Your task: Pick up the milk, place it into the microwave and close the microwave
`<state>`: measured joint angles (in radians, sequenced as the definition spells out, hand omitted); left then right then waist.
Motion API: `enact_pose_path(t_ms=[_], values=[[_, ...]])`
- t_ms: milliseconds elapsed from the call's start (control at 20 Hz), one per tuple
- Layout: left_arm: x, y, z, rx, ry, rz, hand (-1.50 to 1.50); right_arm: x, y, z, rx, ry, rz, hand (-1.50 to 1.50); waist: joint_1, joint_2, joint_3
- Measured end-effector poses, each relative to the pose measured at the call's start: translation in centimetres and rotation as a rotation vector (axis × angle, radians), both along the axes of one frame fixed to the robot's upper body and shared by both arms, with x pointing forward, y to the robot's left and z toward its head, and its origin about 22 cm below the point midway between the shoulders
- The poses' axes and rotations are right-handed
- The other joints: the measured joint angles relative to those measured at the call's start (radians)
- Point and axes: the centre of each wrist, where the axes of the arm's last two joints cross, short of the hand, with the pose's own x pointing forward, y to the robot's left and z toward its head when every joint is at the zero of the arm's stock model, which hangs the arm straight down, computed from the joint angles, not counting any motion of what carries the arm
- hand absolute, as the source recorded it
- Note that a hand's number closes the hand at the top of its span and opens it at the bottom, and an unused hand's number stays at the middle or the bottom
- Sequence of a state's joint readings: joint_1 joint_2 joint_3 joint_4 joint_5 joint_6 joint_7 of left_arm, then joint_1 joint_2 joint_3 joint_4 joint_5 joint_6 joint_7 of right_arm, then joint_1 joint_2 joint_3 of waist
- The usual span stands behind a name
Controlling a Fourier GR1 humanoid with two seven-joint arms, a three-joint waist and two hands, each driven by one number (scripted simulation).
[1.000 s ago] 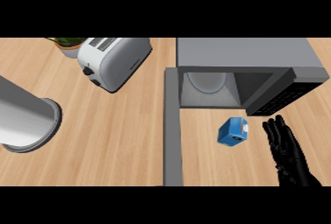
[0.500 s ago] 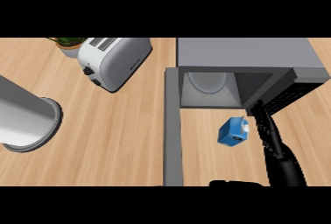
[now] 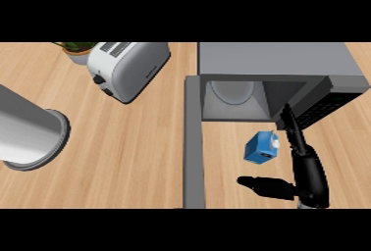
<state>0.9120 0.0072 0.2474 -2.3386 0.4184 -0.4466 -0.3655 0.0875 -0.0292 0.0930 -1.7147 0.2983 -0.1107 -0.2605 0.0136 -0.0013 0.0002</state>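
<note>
Head view, looking steeply down on wooden tabletop [image 3: 130, 147].

Milk [image 3: 261, 147]: small blue carton w/ white top, on tabletop at right, just near of the microwave [image 3: 275, 73] opening, tilted a bit. Not inside the microwave.

Microwave: grey box at far right, cavity open twd near side, pale round plate [image 3: 233, 90] visible inside. Door [image 3: 193, 142] swung open, seen edge-on as a long grey strip running from the microwave's left front corner to the near edge of view. Dark control panel at microwave's right side.

Right hand [image 3: 308, 169]: black, comes in from near-right edge, turned edge-on. Fingers [image 3: 290, 122] straight and pressed together, pointing far, tips at the microwave's front right corner; they run along the milk's right side, touching or just beside it, can't tell which. Thumb [image 3: 264, 185] sticks out to the left, near of the milk, apart from it. Nothing pinched.

Left hand: not in view; only a big grey cylinder [image 3: 25, 132] shows at left edge.

Other: white toaster [image 3: 129, 66] at far left-centre, lying diagonal. Plant [image 3: 74, 48] just behind it at far edge, partly cut off.
</note>
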Motion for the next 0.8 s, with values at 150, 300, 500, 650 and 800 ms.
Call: enact_pose_path(t_ms=[150,300,500,650,800], values=[[-0.4,0.3,0.0,0.001,0.003,0.002,-1.5,0.8,-1.1,-1.2,-0.018,0.015,-0.027,-1.5,-0.001,0.0,0.0],[-0.6,0.4,-0.1,0.0,-0.005,0.001,-1.5,1.4,-1.5,-2.6,-0.026,0.026,-0.04,-1.5,-0.001,0.0,0.0],[-0.8,0.5,-0.4,-0.005,-0.014,-0.002,-1.5,2.1,-1.7,-4.6,-0.026,0.04,-0.018,-1.5,0.001,0.0,0.0],[-1.1,0.5,-0.4,-0.009,-0.019,0.001,-1.5,3.2,-2.6,-5.1,-0.023,0.063,0.009,-1.5,0.002,0.001,0.0],[-1.1,0.8,-0.9,-0.011,-0.017,0.008,-1.5,3.0,-2.2,-6.8,-0.021,0.088,0.033,-1.5,0.001,0.001,0.0]])
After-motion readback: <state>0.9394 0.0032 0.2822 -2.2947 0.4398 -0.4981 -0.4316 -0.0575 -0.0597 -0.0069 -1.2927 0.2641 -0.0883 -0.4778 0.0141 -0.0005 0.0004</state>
